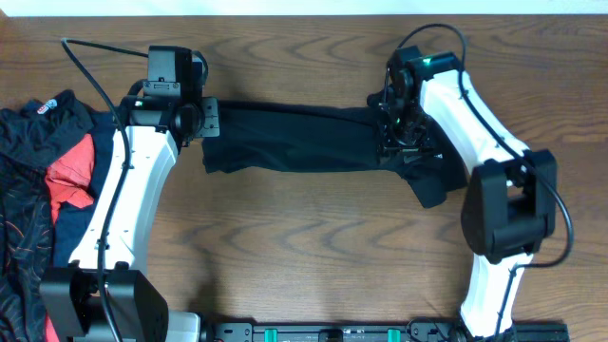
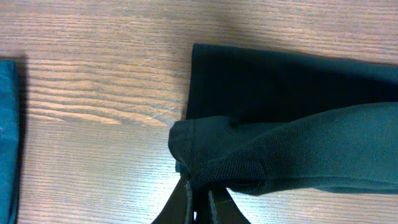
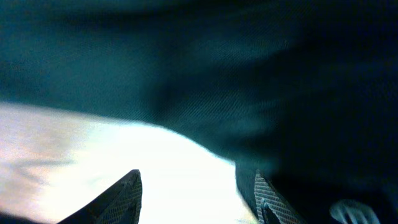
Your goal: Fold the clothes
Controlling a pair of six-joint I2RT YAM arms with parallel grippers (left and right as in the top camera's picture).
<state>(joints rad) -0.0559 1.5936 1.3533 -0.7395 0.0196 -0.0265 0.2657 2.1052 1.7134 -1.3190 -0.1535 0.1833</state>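
A black shirt of the clothes lies folded into a long band across the middle of the table. My left gripper is at its left end, shut on a bunched fold of the fabric just above its fingertips. My right gripper hovers over the shirt's right end. In the right wrist view its jaws stand open over bare table with nothing between them, and the dark cloth lies just beyond, against the right finger.
A heap of other clothes, black-patterned, red and navy, lies at the table's left edge; its edge shows in the left wrist view. Bare wood runs in front of the shirt. Both arm bases stand at the near edge.
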